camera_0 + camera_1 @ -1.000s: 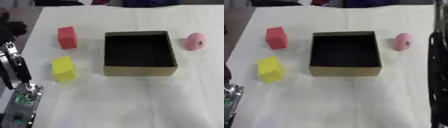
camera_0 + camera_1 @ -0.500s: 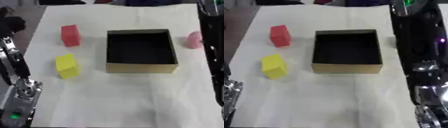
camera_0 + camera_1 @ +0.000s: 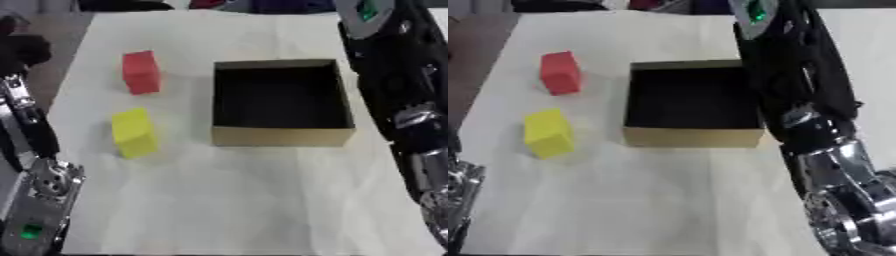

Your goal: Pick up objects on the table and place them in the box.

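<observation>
The right arm (image 3: 815, 125) runs up the worktop's (image 3: 236, 200) right edge from the near corner to the far one, black with silver joints, and its robot hand is out of sight, so I cannot tell how the fingers stand; the left arm (image 3: 35, 170) stands at the near left edge, its robot hand in view. Near the left edge the yellow block (image 3: 134, 132) lies. Beyond it the red block (image 3: 141, 72) lies, and the open box (image 3: 282, 136) sits square toward the right edge.
</observation>
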